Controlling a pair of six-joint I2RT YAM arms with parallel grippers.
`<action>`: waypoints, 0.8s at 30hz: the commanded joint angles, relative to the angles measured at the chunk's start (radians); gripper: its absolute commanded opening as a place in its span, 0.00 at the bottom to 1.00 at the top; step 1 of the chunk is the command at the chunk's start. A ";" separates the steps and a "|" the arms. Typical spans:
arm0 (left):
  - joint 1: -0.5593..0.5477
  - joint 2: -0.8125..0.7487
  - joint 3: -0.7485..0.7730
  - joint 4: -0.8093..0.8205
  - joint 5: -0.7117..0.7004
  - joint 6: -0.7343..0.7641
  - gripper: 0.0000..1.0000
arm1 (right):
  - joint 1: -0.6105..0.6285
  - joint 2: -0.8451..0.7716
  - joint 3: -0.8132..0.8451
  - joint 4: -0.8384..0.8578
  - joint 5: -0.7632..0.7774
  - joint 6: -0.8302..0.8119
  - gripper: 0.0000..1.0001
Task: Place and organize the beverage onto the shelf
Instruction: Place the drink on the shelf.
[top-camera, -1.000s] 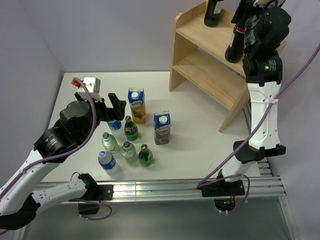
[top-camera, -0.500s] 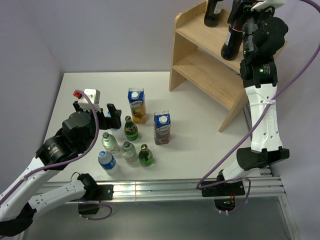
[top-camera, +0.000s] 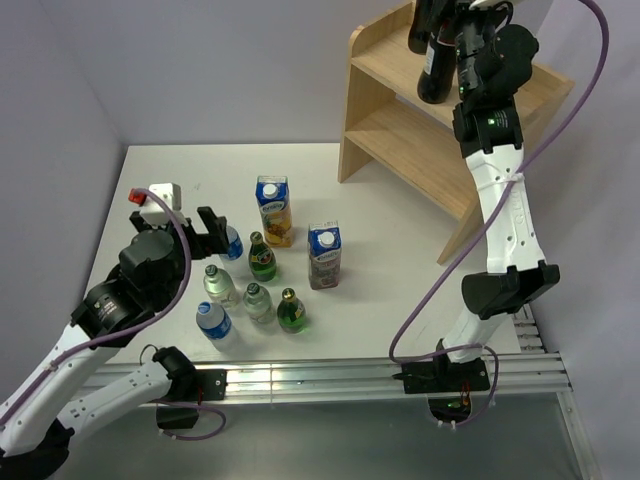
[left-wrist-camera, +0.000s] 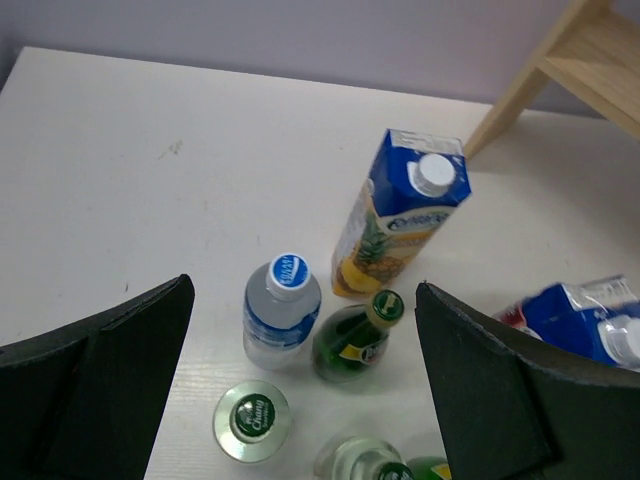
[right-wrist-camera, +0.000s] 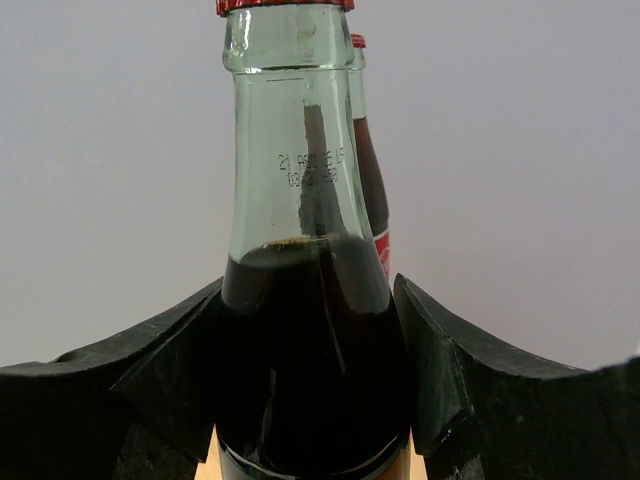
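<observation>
Right gripper (right-wrist-camera: 310, 385) clamps a cola bottle (right-wrist-camera: 300, 150), mostly hiding the second bottle (right-wrist-camera: 368, 170) behind it. Left gripper (left-wrist-camera: 300, 340) hangs wide open.

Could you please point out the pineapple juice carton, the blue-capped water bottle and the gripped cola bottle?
pineapple juice carton (left-wrist-camera: 390, 208), left wrist view, blue side face.
blue-capped water bottle (left-wrist-camera: 289, 276), left wrist view, cap.
gripped cola bottle (right-wrist-camera: 310, 345), right wrist view, dark liquid.

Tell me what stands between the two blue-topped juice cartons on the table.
Nothing. In the top view only bare table separates the pineapple carton from the other carton. The green bottle stands off to one side.
</observation>
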 joint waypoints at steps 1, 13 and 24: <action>0.092 -0.019 -0.024 0.062 0.014 -0.036 0.99 | 0.025 0.057 0.025 -0.008 -0.013 0.042 0.00; 0.158 -0.030 -0.072 0.079 0.001 -0.007 1.00 | 0.069 0.299 0.284 -0.009 0.040 -0.018 0.00; 0.156 -0.036 -0.090 0.099 -0.009 -0.010 1.00 | 0.072 0.373 0.283 0.064 0.048 -0.033 0.00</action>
